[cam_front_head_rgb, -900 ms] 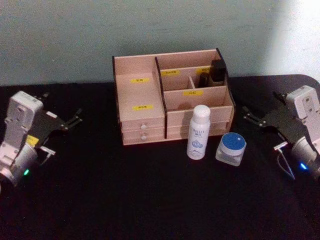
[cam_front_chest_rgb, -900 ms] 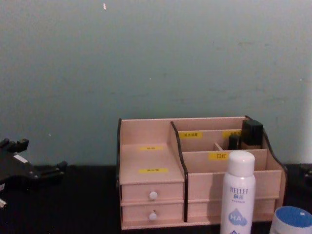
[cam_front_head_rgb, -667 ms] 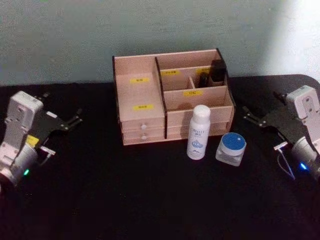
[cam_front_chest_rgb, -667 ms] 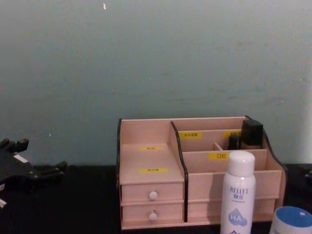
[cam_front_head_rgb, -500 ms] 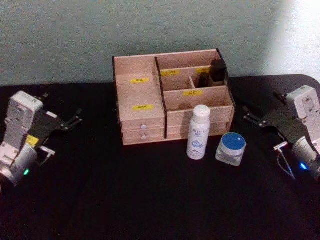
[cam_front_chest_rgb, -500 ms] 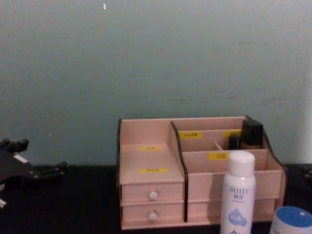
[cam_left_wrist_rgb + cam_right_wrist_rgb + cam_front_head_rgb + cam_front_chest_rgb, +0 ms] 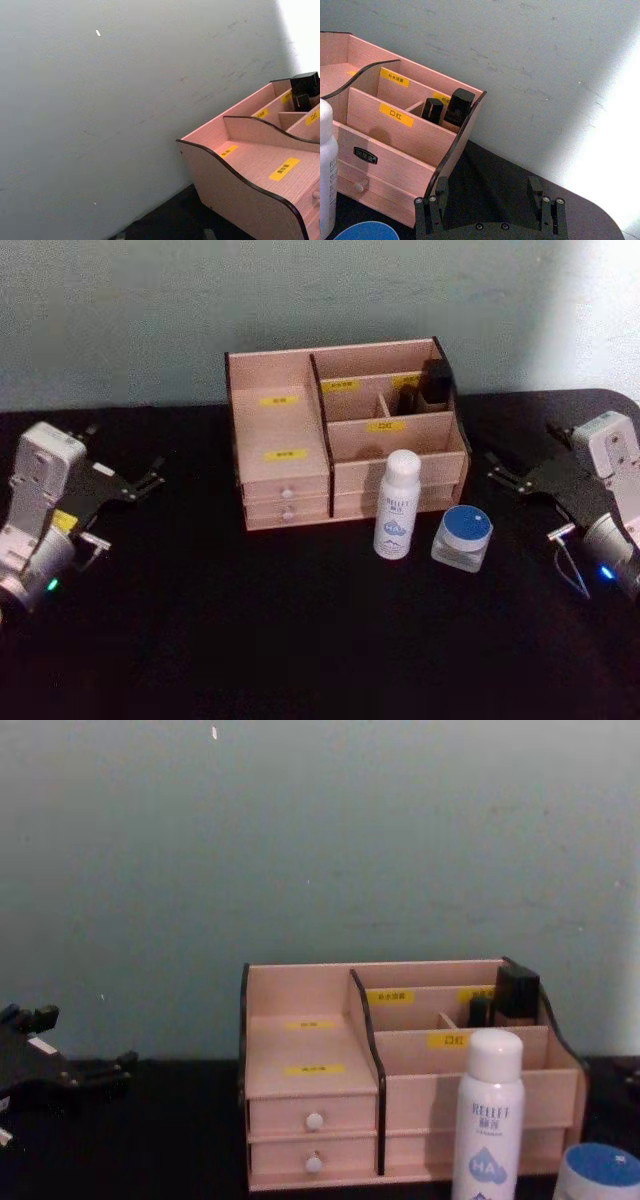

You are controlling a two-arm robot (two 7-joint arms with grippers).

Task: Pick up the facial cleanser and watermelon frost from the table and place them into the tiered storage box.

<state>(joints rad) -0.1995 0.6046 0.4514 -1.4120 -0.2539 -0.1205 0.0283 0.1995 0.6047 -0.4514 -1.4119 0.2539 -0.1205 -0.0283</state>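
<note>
- I see my left tool (image 7: 148, 476) over the left side of the black surface (image 7: 300, 640), fingers spread wide.
- My right tool (image 7: 497, 469) is opposite, equally wide and empty.
- The white bottle (image 7: 397, 505) and blue-lidded jar (image 7: 463, 537) stand upright just before the tiered storage box (image 7: 283, 480).

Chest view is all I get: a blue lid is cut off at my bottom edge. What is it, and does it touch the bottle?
Observer: A blue-lidded jar on the table, right of the white bottle, with a gap between.
Operator: Where is the right pincer?
Observer: The right pincer hovers open and empty, right of the tiered storage box.
Operator: And the left?
Observer: The left pincer is open, far left of the box, holding nothing.
</note>
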